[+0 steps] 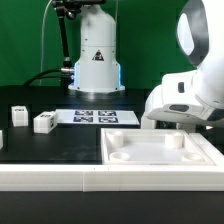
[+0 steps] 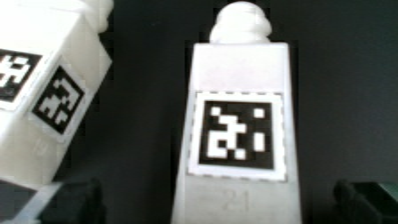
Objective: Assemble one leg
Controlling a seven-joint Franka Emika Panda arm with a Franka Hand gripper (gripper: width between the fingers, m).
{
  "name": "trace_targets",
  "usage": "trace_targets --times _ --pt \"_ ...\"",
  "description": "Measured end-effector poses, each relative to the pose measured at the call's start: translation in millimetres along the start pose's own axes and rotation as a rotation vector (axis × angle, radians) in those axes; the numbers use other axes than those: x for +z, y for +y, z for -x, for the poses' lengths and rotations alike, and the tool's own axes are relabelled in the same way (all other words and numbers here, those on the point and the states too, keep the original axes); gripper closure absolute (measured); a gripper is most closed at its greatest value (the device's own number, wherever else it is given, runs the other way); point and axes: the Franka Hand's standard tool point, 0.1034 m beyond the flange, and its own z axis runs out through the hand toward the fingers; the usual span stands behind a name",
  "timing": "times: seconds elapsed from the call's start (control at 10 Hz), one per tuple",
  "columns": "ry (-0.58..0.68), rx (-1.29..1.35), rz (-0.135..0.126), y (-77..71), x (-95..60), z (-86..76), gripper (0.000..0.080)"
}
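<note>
The reaching step is in hand: the leg is being lined up for a grab and is not picked up yet. In the wrist view the small white plastic leg post with a square black-and-white tag on its face (image 2: 237, 130) is seen lying flat on the black tabletop (image 2: 338, 100). Its rounded white tip (image 2: 240, 22) points away from the hand (image 2: 214, 200). The hand is spread wide. Its two dark fingers (image 2: 64, 200) are seen one on each side of the leg, and a dark gap is left on both sides, so nothing is pinched. Another white plastic block with black-and-white tags (image 2: 45, 95) lies just beside the leg, not touching it.

In the exterior view the big white robot arm (image 1: 185, 95) is bent low on that view's right, behind the far rim of the large flat white square tray with a raised rim (image 1: 112, 148). The leg under the hand is hidden there (so its spot is known only from the wrist view).

Next, it is judged that the hand should be brought straight down until the fingers are level with the leg's long sides, then pressed together on it. Care is needed so the block beside it is not bumped. After that, the leg would likely be carried to a corner of the tray.
</note>
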Motion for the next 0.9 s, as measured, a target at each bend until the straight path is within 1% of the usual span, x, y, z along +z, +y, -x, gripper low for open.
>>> trace_targets --times 0.1,0.2,0.3,0.4,0.5,0.9 --pt "0.000 0.001 0.000 0.7 -0.1 -0.2 0.0150" --pt "0.000 0.001 0.000 0.7 -0.1 -0.3 0.0264" --pt "0.000 0.001 0.000 0.7 -0.1 -0.3 0.0400" --pt "0.001 0.001 0.000 0.8 -0.3 -0.4 0.0400" --pt "0.001 0.001 -0.001 0.8 -0.2 -0.4 0.0509" --pt "0.001 0.001 -0.001 0.9 -0.2 -0.4 0.0509"
